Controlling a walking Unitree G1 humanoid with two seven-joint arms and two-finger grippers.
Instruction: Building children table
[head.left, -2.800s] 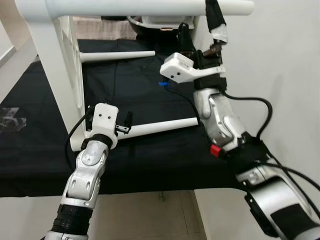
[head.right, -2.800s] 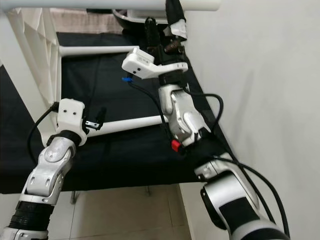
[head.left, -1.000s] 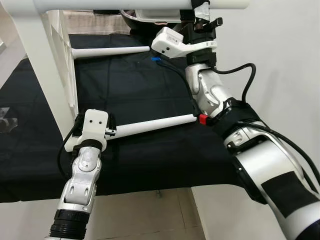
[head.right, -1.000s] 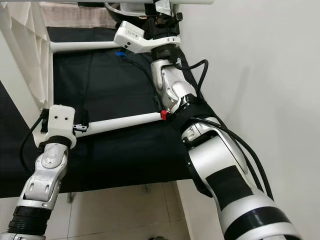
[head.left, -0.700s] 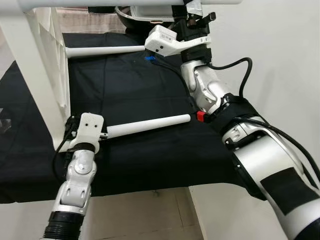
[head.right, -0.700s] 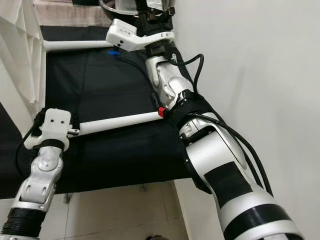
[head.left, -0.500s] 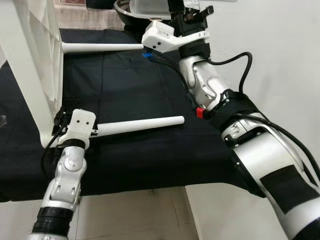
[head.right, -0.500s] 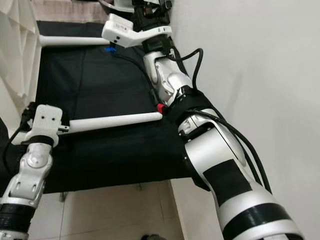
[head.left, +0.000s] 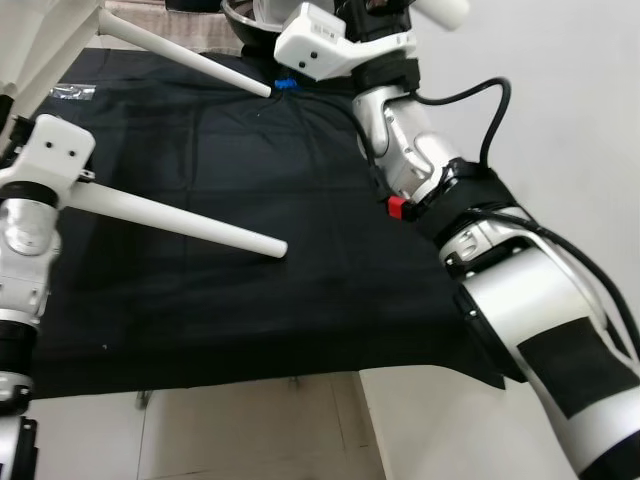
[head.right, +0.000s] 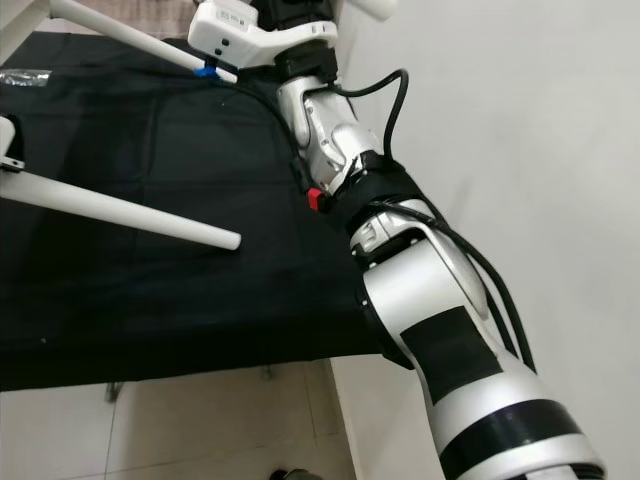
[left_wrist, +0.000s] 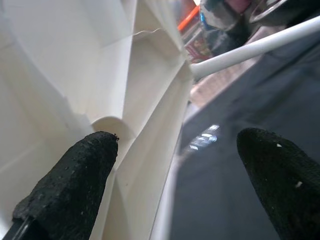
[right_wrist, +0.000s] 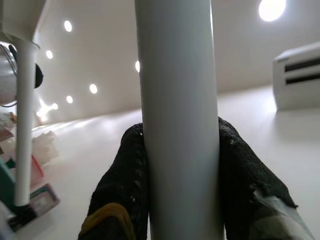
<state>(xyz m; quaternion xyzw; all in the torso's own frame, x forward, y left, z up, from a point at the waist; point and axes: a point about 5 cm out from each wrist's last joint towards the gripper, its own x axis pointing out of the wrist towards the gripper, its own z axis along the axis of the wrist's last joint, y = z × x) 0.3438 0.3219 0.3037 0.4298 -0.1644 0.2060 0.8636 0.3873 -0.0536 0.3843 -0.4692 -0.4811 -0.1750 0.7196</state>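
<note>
The white plastic children's table (head.left: 30, 40) is tipped over, its round white legs (head.left: 180, 222) slanting above the black-covered bench (head.left: 250, 150).

We note a matt black cloth (head.left: 200, 150), faintly creased, covering the surface. The table legs (head.left: 180, 222) look like smooth white plastic with a dull sheen; the one held in the right gripper (right_wrist: 180, 165) is equally smooth. The table underside (left_wrist: 75, 75) is white moulded plastic with ribs. Gripper fingers (left_wrist: 70, 185) show a rough, grainy black pad. The right arm (head.left: 520, 310) has glossy silver shells and black cables. The floor tiles (head.left: 250, 430) appear pale and slightly glossy.
</note>
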